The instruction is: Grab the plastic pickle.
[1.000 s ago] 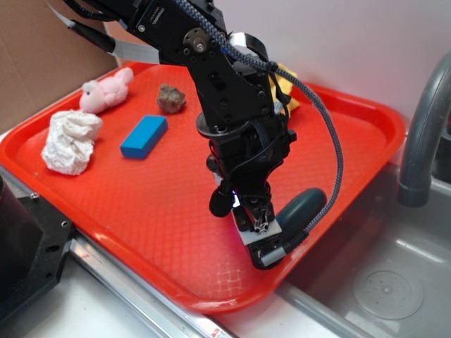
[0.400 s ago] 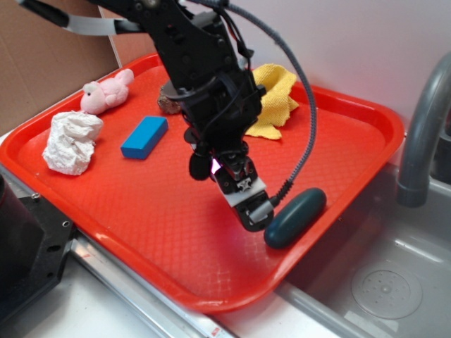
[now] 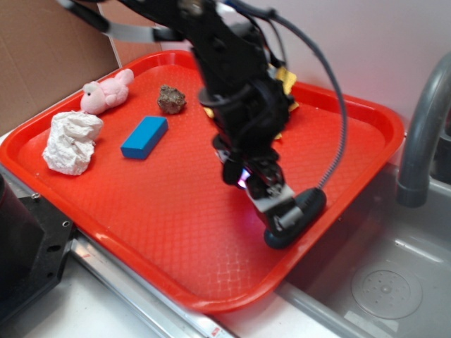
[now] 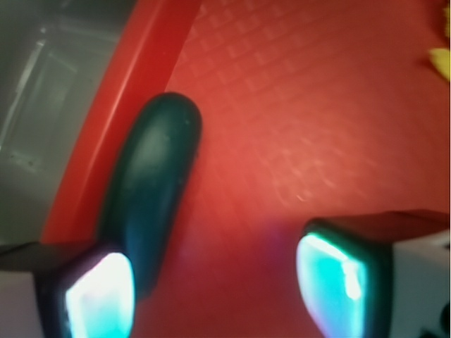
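The plastic pickle (image 3: 308, 203) is a dark teal sausage shape lying on the red tray (image 3: 162, 204), against its near right rim. My gripper (image 3: 279, 213) hangs low over the pickle's lower half and hides part of it. In the wrist view the pickle (image 4: 151, 176) runs up the left side along the tray rim (image 4: 106, 134). My gripper (image 4: 218, 282) is open there. The left finger (image 4: 99, 296) overlaps the pickle's near end, the right finger (image 4: 335, 278) stands apart, and bare red tray shows between them.
A blue block (image 3: 144, 136), a white crumpled cloth (image 3: 70, 141), a pink plush toy (image 3: 106, 91) and a brown lump (image 3: 171, 98) lie on the tray's left and back. A yellow cloth (image 3: 285, 84) sits behind the arm. A steel sink (image 3: 380, 282) and grey faucet (image 3: 423, 134) are to the right.
The gripper first pulled up and left away from the pickle, then swung right to stand over the pickle's lower half. The pickle has stayed by the rim.
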Action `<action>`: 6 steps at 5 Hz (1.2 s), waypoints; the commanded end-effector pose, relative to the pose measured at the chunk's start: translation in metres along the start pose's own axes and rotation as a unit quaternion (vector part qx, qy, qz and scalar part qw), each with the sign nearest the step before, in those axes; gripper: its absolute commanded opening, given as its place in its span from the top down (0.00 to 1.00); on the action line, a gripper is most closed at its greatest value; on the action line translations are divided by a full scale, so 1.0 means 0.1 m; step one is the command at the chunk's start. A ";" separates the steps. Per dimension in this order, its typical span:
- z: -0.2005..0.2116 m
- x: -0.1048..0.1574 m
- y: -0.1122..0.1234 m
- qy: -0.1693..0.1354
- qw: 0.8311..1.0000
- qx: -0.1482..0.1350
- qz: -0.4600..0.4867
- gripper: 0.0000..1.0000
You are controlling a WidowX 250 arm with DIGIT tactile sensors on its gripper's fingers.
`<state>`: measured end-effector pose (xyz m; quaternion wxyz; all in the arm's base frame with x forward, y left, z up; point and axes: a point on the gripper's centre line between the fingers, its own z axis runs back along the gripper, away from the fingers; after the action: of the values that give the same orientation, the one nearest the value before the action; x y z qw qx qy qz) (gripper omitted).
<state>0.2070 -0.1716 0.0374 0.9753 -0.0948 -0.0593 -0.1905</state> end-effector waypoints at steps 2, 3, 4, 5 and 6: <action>-0.17 0.11 -0.05 0.009 1.000 -0.019 0.000 0.00; -0.13 0.09 0.03 0.023 1.000 -0.004 -0.016 1.00; -0.01 0.03 0.14 0.023 0.999 0.004 -0.033 1.00; 0.13 -0.15 0.22 0.029 0.999 0.019 -0.029 1.00; 0.30 -0.48 0.27 0.045 0.998 0.047 0.001 1.00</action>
<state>0.1693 -0.1161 0.0417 0.9818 -0.0330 -0.0030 -0.1870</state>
